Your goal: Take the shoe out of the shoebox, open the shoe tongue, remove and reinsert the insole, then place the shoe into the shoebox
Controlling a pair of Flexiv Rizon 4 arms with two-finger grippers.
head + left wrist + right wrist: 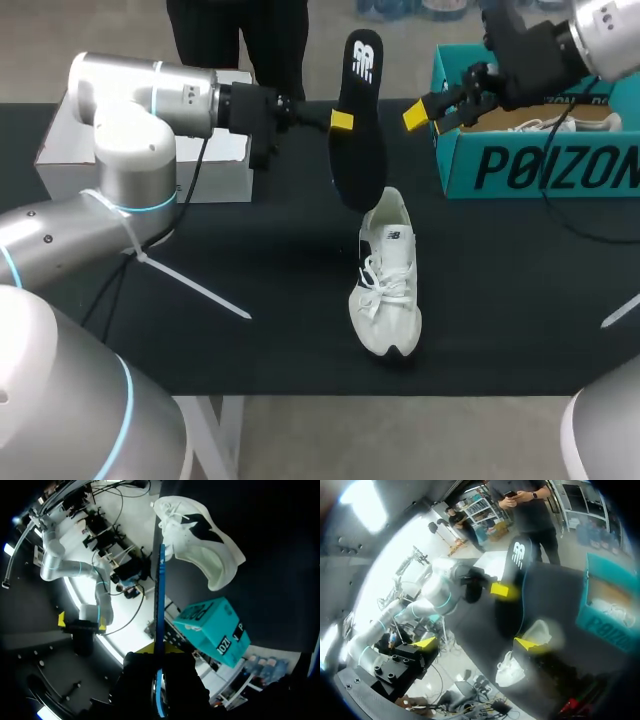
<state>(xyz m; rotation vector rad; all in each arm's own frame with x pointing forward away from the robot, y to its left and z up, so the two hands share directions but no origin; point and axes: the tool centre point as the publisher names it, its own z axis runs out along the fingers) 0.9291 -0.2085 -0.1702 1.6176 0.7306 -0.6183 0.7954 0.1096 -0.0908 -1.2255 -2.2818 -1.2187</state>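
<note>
Your left fingers (342,121) are closed on the insole (362,150), pinching it near mid-length and holding it upright above the bench (500,300). Its lower end sits at the heel opening of the shoe (385,285); you cannot tell from these views whether it touches. Your right fingers (476,643) stand wide apart, holding nothing, up beside the shoebox (540,165).

Risks noted:
- The shoe lies loose on its sole with nothing steadying it. A downward push from the insole is likely to slide or tip it.
- The insole is thin and gripped at one spot only, so it may buckle or catch on the collar instead of feeding in.
- The right arm is near the shoebox wall and could knock it.

Surface: dark and flat, with open space around the shoe. The shoebox stands at the right rear and a white box (150,150) at the left rear.
</note>
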